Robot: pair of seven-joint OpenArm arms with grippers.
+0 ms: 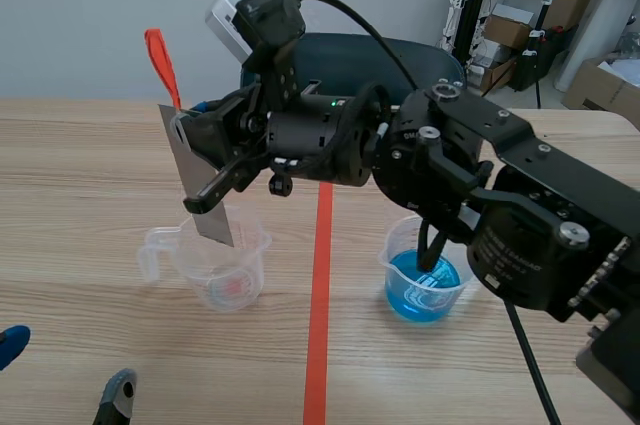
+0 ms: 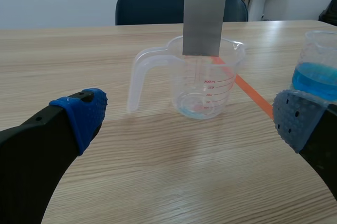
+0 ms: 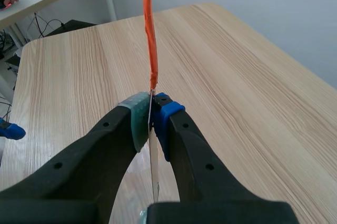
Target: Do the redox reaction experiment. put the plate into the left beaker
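Nearest me the left gripper (image 2: pixel 190 121) hangs wide open and empty, and beyond it the right gripper (image 3: pixel 151 116) pinches the tilted plate (image 1: pixel 200 185), lower edge about at the rim of the left beaker (image 1: pixel 215 265), where 1 crooked descent could catch that rim and tip it.

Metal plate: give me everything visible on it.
The plate is a thin, flat, grey metal rectangle with an orange strip sticking up from its top. The right gripper pinches its upper part between both pads. It hangs slightly tilted, lower edge at the rim of the clear beaker; contact unclear.
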